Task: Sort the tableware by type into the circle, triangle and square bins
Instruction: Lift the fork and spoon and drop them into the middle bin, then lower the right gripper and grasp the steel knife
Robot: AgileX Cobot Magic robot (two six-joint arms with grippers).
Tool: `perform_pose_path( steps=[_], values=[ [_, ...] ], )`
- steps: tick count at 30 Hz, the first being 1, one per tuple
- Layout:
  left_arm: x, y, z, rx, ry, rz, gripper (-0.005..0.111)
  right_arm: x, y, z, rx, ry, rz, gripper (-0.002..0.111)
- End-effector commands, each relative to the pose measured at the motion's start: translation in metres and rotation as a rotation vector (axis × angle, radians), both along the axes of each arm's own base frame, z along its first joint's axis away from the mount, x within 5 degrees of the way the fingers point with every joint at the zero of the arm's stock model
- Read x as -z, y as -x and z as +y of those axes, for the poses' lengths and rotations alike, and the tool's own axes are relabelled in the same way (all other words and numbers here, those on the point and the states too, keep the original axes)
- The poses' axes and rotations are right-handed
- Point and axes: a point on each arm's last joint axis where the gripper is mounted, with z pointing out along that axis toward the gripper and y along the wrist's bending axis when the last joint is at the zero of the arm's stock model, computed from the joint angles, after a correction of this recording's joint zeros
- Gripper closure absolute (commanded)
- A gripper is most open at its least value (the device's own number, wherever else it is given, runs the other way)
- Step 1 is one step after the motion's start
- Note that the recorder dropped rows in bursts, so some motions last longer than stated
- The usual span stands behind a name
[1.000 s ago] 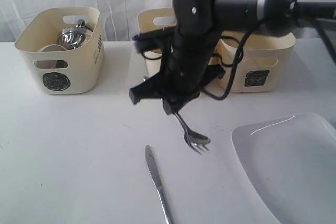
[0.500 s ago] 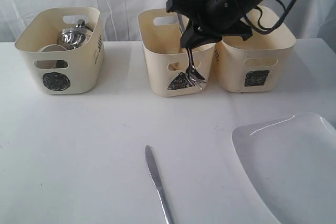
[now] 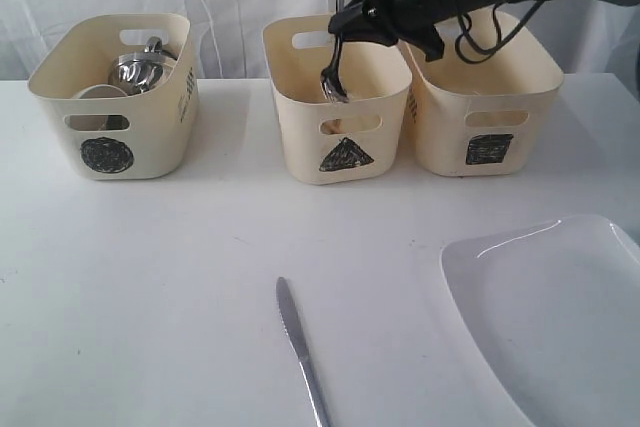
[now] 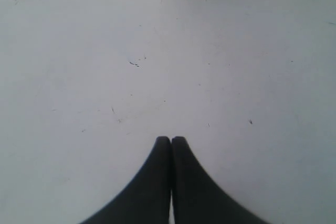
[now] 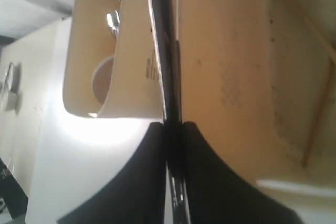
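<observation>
Since fork [image 3: 332, 77] counts as cutlery, right tool [image 3: 348, 17] pinches its handle, tines dangling over triangle bin [image 3: 345, 152] at tabletop's [image 3: 150, 277] far edge, guessing drop next. Left tool [image 4: 171, 141] closed, empty.

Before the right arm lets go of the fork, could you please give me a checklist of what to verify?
1. Grip on fork: ok. The right gripper is shut on the fork handle.
2. Fork over the triangle bin: ok. The tines hang inside its opening in the exterior view.
3. Room in that bin: cannot tell. Its floor is mostly hidden.
4. Left gripper out of the way: ok. It is shut on nothing, above bare table.
5. Sorting finished: not ok. The knife and plate lie on the table.
</observation>
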Motion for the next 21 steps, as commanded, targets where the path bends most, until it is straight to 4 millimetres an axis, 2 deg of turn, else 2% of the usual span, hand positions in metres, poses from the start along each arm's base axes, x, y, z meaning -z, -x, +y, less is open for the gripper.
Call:
perform_pose_path(
  steps=[1,5,9,11,16,21],
  values=[
    [0.004,0.001,-0.001,0.01,0.011,0.019,0.107,0.003,-0.034,-0.006,0.082,-0.048,-0.12,0.108],
    [0.004,0.001,-0.001,0.01,0.011,0.019,0.107,0.022,-0.058,-0.01,0.148,-0.017,-0.187,0.108],
    [0.004,0.001,-0.001,0.01,0.011,0.019,0.107,0.038,-0.071,-0.017,0.188,0.094,-0.277,0.107],
    [0.004,0.001,-0.001,0.01,0.011,0.019,0.107,0.039,-0.074,-0.019,0.199,0.116,-0.299,0.1],
    [0.004,0.001,-0.001,0.01,0.011,0.019,0.107,0.04,-0.073,-0.018,0.153,0.172,-0.342,0.07],
    [0.004,0.001,-0.001,0.01,0.011,0.019,0.107,0.039,-0.07,-0.014,0.098,0.154,-0.325,0.067]
  ],
)
